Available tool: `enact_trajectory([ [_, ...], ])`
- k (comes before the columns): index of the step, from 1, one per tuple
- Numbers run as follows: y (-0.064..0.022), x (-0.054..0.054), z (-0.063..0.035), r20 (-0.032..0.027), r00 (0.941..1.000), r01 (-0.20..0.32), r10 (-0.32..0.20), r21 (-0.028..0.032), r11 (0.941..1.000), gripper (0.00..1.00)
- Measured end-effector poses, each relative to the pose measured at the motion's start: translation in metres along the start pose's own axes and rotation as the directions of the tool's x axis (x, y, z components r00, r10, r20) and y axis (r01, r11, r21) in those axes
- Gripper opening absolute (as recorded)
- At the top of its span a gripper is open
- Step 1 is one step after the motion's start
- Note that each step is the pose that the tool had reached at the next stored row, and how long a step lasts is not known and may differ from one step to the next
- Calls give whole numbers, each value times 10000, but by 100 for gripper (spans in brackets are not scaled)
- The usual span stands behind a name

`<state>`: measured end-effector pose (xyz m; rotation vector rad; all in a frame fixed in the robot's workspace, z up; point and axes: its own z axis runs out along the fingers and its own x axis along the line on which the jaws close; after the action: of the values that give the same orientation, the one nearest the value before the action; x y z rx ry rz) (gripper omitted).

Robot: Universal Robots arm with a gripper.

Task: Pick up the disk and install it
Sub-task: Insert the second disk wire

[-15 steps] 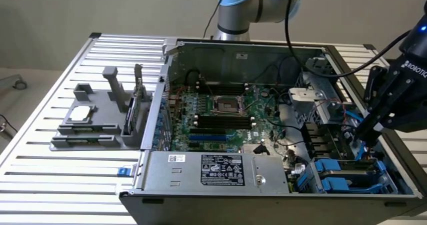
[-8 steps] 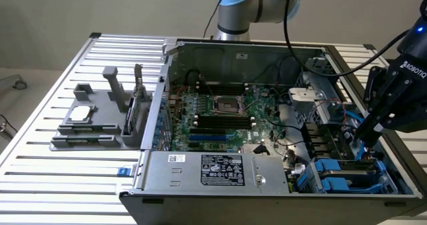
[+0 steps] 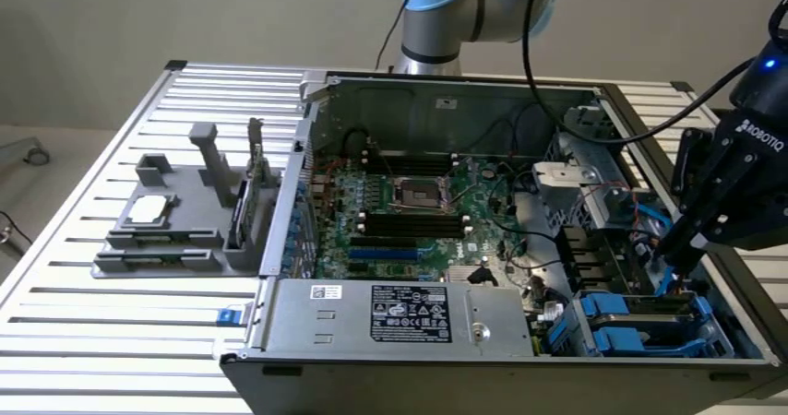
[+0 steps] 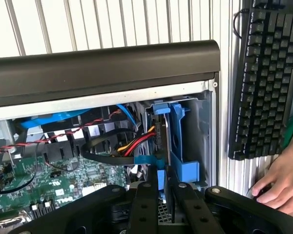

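The disk (image 4: pixel 178 146) stands on edge in the drive bay at the corner of the open computer case (image 4: pixel 102 63). It is a thin dark slab in a bright blue carrier. My gripper (image 4: pixel 160 189) reaches down onto its upper edge, with both black fingers (image 4: pixel 144 200) pressed close against a blue strip of the carrier. In the exterior view the gripper (image 3: pixel 674 281) hangs over the bay at the case's front, on the exterior view's right. The blue carrier (image 3: pixel 643 321) lies just below the fingertips.
Coloured power cables (image 4: pixel 136 144) and a blue data cable run right beside the disk. The motherboard (image 3: pixel 407 212) and the power supply (image 3: pixel 394 314) fill the case. A grey fixture (image 3: pixel 173 221) stands outside it. A black keyboard (image 4: pixel 266 78) and a person's hand (image 4: pixel 283 183) are nearby.
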<state>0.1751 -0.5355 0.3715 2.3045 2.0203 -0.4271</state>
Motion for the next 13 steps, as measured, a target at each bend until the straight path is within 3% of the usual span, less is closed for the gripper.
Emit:
enact_trajectory([
  [8, 11, -35, 42, 9, 9996, 280, -280, -142, 9995, 20],
  [9, 11, -37, 44, -11, 9995, 322, -322, -163, 9993, 20],
  [13, 14, -36, 57, -197, 9982, 552, -558, -269, 9981, 20],
])
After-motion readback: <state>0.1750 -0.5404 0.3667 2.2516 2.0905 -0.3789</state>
